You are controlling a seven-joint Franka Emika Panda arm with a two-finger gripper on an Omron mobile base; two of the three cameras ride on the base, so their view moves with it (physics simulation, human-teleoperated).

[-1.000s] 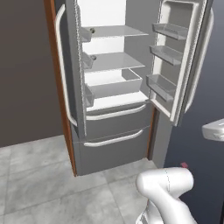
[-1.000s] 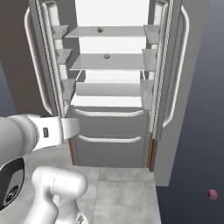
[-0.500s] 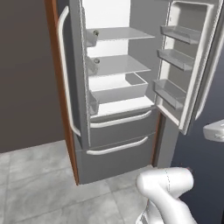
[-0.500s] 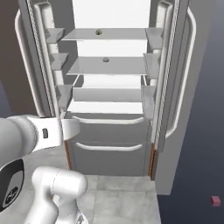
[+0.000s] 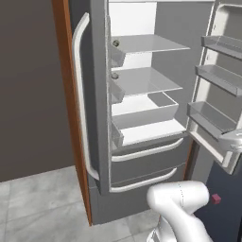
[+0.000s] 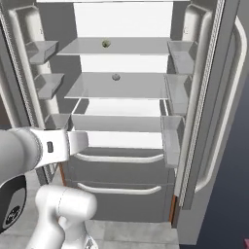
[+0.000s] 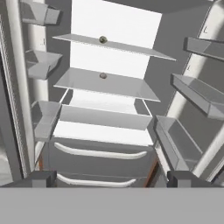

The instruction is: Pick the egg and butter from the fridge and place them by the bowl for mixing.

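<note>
The fridge (image 6: 121, 112) stands with both upper doors swung wide, its white inside facing the robot, and its two lower drawers (image 6: 119, 170) are closed, each with a long curved pale handle. Inside are two glass shelves over a crisper bin. On the top shelf (image 7: 116, 45) a small round speckled lump (image 7: 103, 40) sits about midway from front to back, a little left of the middle. On the second shelf (image 7: 105, 83) a second lump (image 7: 103, 75) of the same kind sits almost straight below the first, toward the back edge. Either could be the egg, but both are too small to tell. The butter cannot be made out on either shelf. The door bins (image 5: 215, 80) on the right door and those on the left door look bare from here.

The gripper (image 7: 111, 178) is out in front of the fridge, about level with the top shelf and apart from it, pointing forward and somewhat down into the open compartment. Its jaws are spread wide with nothing between them. In the right base view the forearm (image 6: 34, 151) reaches across in front of the left door.
</note>
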